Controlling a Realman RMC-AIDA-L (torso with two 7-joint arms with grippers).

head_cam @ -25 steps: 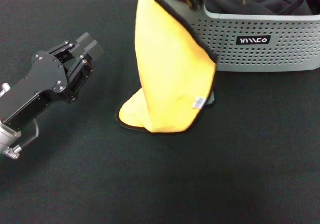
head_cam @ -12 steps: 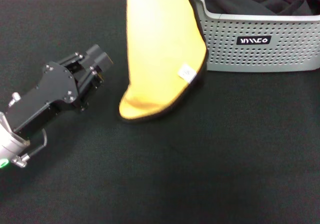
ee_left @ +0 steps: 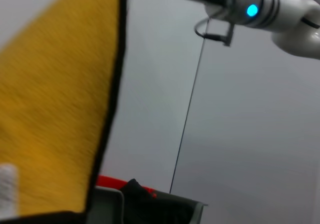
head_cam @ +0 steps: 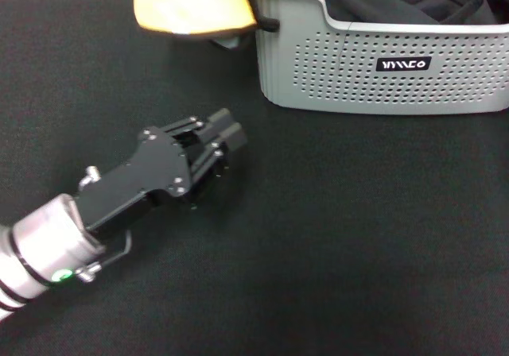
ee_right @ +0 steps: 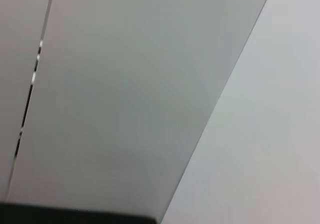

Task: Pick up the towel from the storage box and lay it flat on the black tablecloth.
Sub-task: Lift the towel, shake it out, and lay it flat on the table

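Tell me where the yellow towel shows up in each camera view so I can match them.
Head view: towel at the top edge, hanging just left of the storage box.
Left wrist view: towel fills the near side, black border showing.
Right wrist view: not in it.
Shared landmark: the storage box's grey rim.

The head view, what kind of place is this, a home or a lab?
Probably a lab test bench: a black tablecloth covers the table, bare pale walls lie behind, and a storage box holds dark clothing.

Yellow-orange towel [head_cam: 191, 5], dotted grey storage box [head_cam: 334, 70], black tablecloth [head_cam: 358, 229].
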